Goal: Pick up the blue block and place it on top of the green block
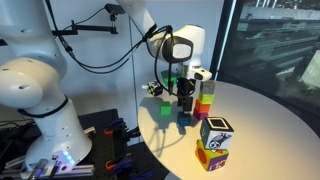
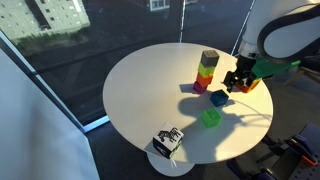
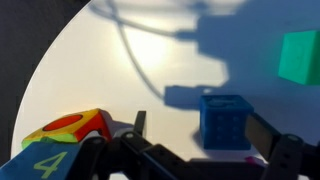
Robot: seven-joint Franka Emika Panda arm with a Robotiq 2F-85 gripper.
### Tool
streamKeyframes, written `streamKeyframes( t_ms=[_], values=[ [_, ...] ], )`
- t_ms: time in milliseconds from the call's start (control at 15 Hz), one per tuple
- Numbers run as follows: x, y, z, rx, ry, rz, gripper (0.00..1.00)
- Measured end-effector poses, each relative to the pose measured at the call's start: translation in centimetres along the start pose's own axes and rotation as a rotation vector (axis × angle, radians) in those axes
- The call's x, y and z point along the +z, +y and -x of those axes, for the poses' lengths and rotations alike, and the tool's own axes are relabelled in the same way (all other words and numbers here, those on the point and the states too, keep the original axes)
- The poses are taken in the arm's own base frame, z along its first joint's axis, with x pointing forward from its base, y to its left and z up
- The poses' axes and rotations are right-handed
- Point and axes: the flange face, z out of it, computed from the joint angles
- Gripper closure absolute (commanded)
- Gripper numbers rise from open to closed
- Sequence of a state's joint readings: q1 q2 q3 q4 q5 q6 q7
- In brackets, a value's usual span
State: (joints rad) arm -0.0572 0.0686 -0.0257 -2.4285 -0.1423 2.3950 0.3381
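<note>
The blue block (image 3: 225, 122) is a small dark blue cube that rests on the white table. In the wrist view it lies between my two fingers, nearer the right one. My gripper (image 3: 205, 128) is open and well above it, and no finger touches it. The green block (image 3: 300, 55) is a plain lime cube standing apart, beyond the blue one. In an exterior view the blue block (image 2: 218, 98) sits just below my gripper (image 2: 238, 82), with the green block (image 2: 210, 118) a short way off. My gripper (image 1: 184, 98) also shows from the opposite side.
A multicoloured block tower (image 2: 207, 68) stands close behind the blue block. Large patterned cubes (image 1: 215, 140) are stacked near the table's edge, and one with a "4" (image 3: 60, 140) is beside my left finger. A small dark marked cube (image 2: 167, 140) sits at the round table's rim (image 2: 120, 110).
</note>
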Motion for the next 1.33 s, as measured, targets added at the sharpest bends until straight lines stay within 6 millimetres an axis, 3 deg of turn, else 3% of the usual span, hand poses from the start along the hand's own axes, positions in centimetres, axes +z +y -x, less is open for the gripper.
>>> streamKeyframes(
  t_ms=[733,1133,1200,1333],
  values=[
    [3.7,-3.6,-1.0,-0.030,0.081,-0.036,0.00],
    [5.4,-3.9,-1.9,-0.030,0.085,-0.032,0.00],
    [5.6,-3.9,-2.0,-0.028,0.085,-0.031,0.25],
    [5.9,-3.8,-2.3,-0.025,0.084,-0.028,0.34]
  ],
)
